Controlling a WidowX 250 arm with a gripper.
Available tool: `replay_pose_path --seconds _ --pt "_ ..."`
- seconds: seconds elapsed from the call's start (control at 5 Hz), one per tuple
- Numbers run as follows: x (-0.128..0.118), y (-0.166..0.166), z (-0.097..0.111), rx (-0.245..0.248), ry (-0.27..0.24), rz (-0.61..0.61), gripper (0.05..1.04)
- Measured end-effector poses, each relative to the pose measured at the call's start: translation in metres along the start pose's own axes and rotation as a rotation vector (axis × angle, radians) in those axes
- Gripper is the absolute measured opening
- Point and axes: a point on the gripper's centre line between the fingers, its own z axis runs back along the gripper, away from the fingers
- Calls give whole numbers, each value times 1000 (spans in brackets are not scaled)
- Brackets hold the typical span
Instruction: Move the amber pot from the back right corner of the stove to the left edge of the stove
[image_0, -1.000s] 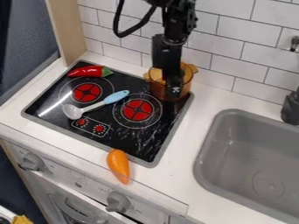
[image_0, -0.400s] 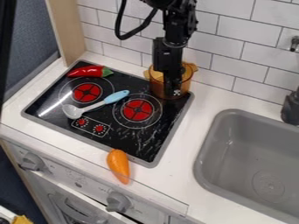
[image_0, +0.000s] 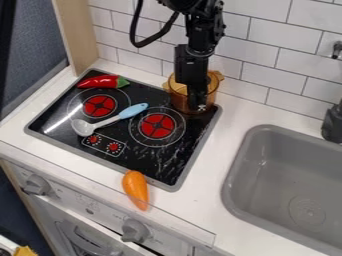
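The black gripper (image_0: 198, 106) hangs down at the amber see-through pot (image_0: 179, 99), overlapping its front wall. The pot stands at the back right corner of the black stovetop (image_0: 143, 154), close to the tiled wall. Left of the pot, a spoon (image_0: 123, 114) with a blue handle and a grey bowl lies slantwise between the two red burners. A red pepper (image_0: 99, 81) with a green stem rests at the stovetop's back left. At the front edge lies an orange carrot (image_0: 135, 189), partly on the white counter.
A grey sink (image_0: 242, 167) is set into the counter (image_0: 200, 200) on the right, with a black faucet (image_0: 332, 122) behind it. White tiles (image_0: 280, 50) rise at the back. A wooden panel (image_0: 77, 37) stands at the back left. Knobs (image_0: 135, 231) line the front panel.
Over the last second the gripper has shifted only slightly at the pot. The pot has moved a little, and the spoon, pepper and carrot lie where they were.
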Motion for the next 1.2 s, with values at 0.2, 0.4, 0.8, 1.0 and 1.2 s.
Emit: replay_pose_path --seconds 0.2,0.4,0.8,1.0,1.2 --pt "19 3 6 3 20 41 80" --pt "42 5 27 -55 68 110 80" --pt "111 4 42 -80 107 314 80" --pt "146 10 31 -67 66 425 79" --pt "168 8 23 -71 18 512 79"
